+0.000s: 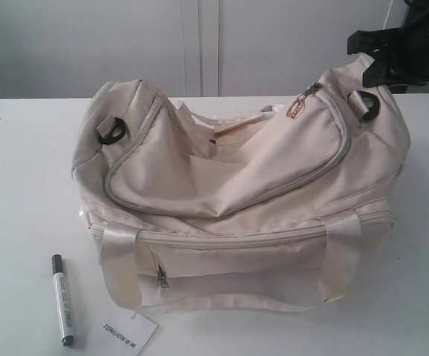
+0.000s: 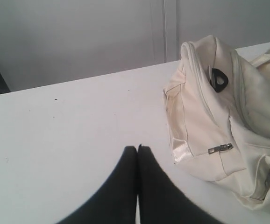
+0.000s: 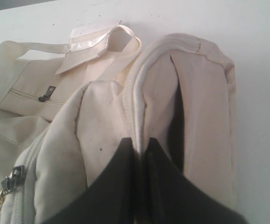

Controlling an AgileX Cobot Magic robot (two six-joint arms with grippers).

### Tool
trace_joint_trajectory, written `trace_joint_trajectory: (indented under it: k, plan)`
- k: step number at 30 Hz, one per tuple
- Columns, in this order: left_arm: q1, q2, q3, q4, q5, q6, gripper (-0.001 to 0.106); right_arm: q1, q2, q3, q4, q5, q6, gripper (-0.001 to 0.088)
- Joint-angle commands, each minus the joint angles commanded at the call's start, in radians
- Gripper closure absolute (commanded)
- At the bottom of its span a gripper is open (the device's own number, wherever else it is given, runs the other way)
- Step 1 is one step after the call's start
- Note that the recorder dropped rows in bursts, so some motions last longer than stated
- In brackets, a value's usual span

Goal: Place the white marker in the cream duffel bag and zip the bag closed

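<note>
The marker looks light, stiff and slick; take it mid-barrel. The right tool pinches the soft bag at its far-right end; the left tool is clenched, empty.

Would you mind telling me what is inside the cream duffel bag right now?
In the cream duffel bag, only a narrow dark gap shows under its slumped top fabric, which hides the rest. The white marker lies outside, on the table.

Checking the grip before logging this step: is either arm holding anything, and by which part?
The right gripper has its jaws shut on the cream duffel bag, pinching the piped seam at its end. The left gripper holds nothing.
</note>
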Motion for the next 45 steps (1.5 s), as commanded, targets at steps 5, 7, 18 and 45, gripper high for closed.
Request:
trace_joint_trajectory:
  k: [5,7,18,45]
  plan:
    - [0.000,0.070,-0.058,-0.037,0.031,0.000,0.105,0.000,0.000,0.000,0.000,0.000,0.000,0.0868]
    - [0.000,0.106,-0.087,-0.053,0.060,0.000,0.105,0.000,0.000,0.000,0.000,0.000,0.000,0.0868]
    - [0.000,0.312,-0.215,-0.251,0.129,0.128,0.105,0.000,0.000,0.000,0.000,0.000,0.000,0.0868]
    - [0.000,0.694,-0.318,-0.975,0.219,0.746,0.105,0.000,0.000,0.000,0.000,-0.002,0.000,0.0868]
